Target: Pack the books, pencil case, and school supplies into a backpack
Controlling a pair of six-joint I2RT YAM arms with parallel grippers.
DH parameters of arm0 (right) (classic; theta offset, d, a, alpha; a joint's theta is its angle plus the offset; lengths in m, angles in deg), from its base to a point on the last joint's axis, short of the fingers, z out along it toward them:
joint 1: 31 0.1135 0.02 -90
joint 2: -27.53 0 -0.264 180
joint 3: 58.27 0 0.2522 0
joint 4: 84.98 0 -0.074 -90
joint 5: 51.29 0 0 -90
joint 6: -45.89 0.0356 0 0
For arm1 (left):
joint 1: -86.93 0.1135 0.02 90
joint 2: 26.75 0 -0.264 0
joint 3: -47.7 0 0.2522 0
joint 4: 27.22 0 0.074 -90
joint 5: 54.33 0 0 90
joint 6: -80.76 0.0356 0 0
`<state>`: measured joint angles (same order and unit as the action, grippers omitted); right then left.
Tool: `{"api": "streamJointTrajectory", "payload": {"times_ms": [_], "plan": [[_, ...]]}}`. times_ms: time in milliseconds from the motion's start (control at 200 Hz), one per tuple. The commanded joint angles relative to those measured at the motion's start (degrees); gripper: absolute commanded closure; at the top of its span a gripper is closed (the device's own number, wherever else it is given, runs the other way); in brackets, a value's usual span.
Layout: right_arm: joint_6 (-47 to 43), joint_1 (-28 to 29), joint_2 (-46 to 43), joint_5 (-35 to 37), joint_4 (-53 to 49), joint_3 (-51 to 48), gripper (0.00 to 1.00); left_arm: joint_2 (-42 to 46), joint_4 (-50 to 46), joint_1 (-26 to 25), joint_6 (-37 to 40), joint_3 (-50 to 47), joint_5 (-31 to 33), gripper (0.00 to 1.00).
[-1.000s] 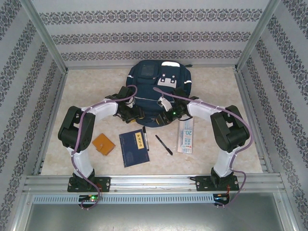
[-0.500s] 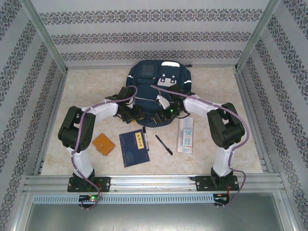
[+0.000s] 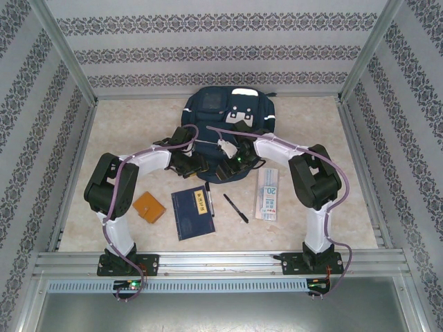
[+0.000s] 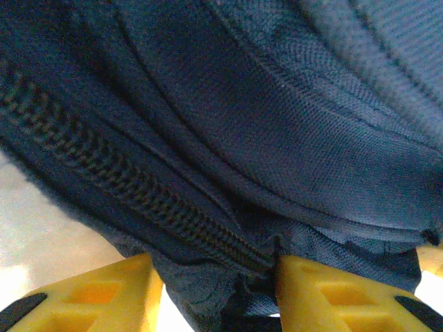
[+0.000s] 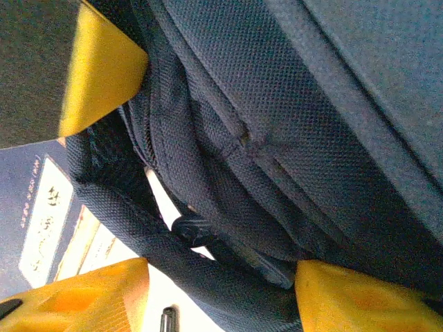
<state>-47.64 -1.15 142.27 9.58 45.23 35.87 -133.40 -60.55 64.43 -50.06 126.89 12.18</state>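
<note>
Top external, quick question from dan_k: the backpack lies flat at the far middle of the bench, and both arms reach in at its near edge. What are they actually doing there? Everything else sits on the bench nearer the arms: orange booklet on the left, navy book beside it, two pens in the middle, pencil case on the right.

kit_r replies: check the wrist cams. The left hand is clamped on a fold of backpack cloth right by the zipper, with fabric bunched between its fingers. The right hand has its fingers wide apart. The backpack's rolled edge lies loose between them, so I'd say that one isn't gripping. My guess is they're working on the opening.

dan_k: makes sense. That thing's going to be floppy though, right?

kit_r: yep, soft cloth. It'll likely sag and slide on the smooth bench if only one side is held. I'd pinch the seam beside the zipper, not the flat panel, and pull the two sides apart. The navy book looks thin and stiff, so take it by an edge. The pens are slim and will probably roll, so grab them mid-length. The pencil case looks flat, light and maybe a bit slick.
</note>
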Motion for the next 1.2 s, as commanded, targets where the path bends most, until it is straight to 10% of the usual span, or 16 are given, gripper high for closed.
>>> {"api": "streamJointTrajectory", "payload": {"times_ms": [0,405,690,849,1194], "plan": [[-1.4,1.0,3.6,-11.4,2.3,-0.1,0.48,-1.6,2.6,-2.3,-1.5,-2.1,-1.8,0.54],[2.1,-1.3,5.6,-25.1,4.2,3.5,0.72,-0.5,4.9,-2.7,-2.9,-3.7,-1.4,0.54],[6.8,1.5,3.1,2.5,2.0,3.1,0.72,0.5,5.1,-2.7,-2.9,-4.6,-0.8,0.54],[17.4,5.5,1.5,16.6,3.3,2.3,0.87,0.9,5.5,-2.7,-2.7,-5.5,-0.3,0.54],[41.1,3.6,-2.2,-10.6,22.0,-2.1,1.0,1.7,7.5,-2.7,-4.0,-5.8,-2.4,0.54]]}}
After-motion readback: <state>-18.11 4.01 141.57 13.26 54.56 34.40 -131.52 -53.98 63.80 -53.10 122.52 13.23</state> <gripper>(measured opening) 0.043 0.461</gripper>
